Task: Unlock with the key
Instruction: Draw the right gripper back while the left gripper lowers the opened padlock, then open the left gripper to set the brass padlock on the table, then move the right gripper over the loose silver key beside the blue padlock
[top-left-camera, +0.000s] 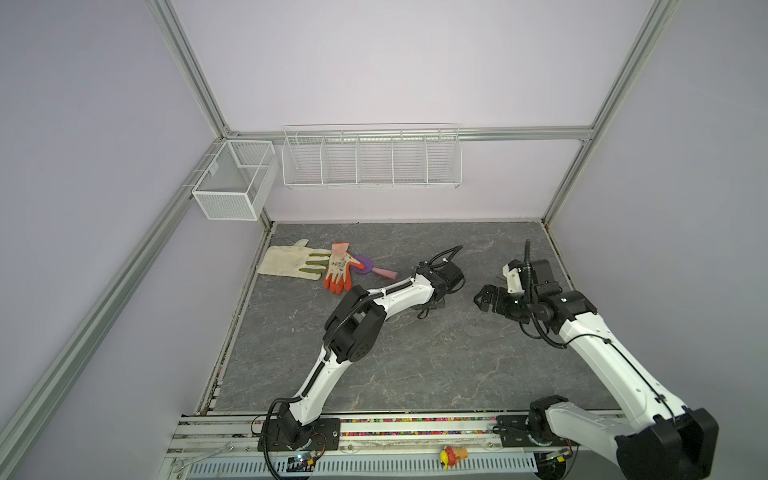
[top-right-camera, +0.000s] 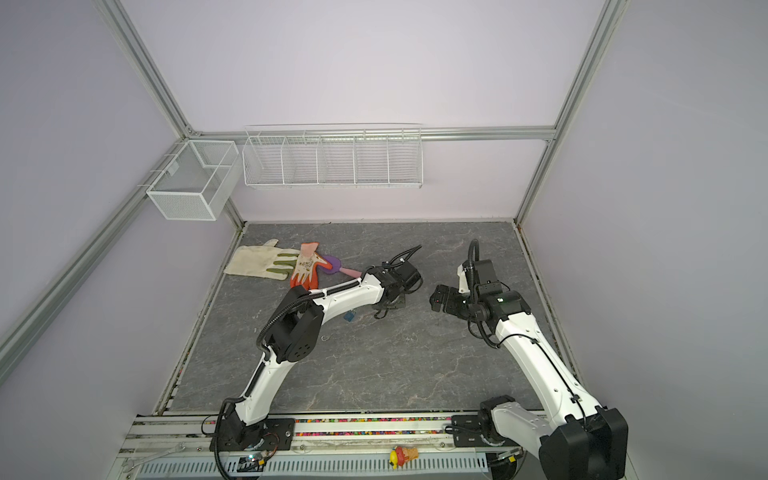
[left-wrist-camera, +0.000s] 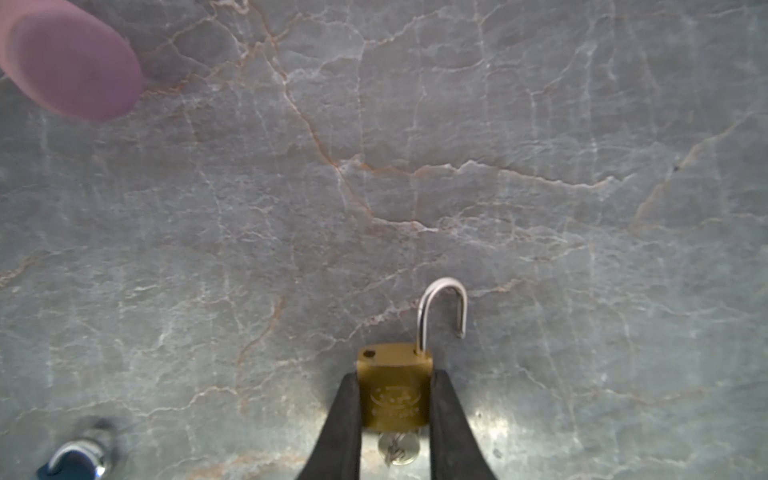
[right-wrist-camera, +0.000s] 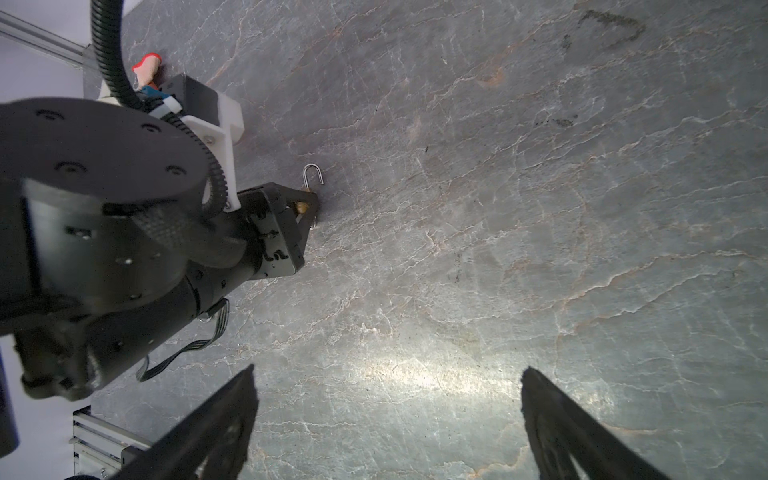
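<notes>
**Lock open on the test bench.** The left end effector (left-wrist-camera: 395, 380) clamps a small brass padlock (left-wrist-camera: 394, 399) by the two narrow sides of its body. It holds the lock low over the grey marble-patterned table (left-wrist-camera: 540, 166), near its middle; whether the lock rests on the surface cannot be told. A silver key (left-wrist-camera: 399, 451) sits in the base of the lock between the black fingers (left-wrist-camera: 345, 415). Beyond the body the steel shackle (left-wrist-camera: 443, 282) stands free at one end, so the unlocking looks done.

The lock should handle as a dense, rigid lump of smooth metal, heavy for its size and apt to slip on its polished faces. The flat sides of the body, where it is held, look the sound place to take it. The shackle probably swivels loose and would make a poor hold. The key appears thin and stiff, best pinched flat across its round head.

Beside the lock but clear of it, the right end effector (right-wrist-camera: 386, 372) hangs with its jaws spread wide and nothing between them. A small blue object with a silver loop (top-right-camera: 349, 316) lies near the left arm.

Farther back lie a pink-handled purple tool (top-left-camera: 384, 272), an orange-and-white work glove (top-left-camera: 338, 272) and a cream glove with green fingers (top-left-camera: 286, 262). A white mesh basket (top-left-camera: 232, 183) and a long white wire rack (top-left-camera: 370, 160) hang on the walls behind.
</notes>
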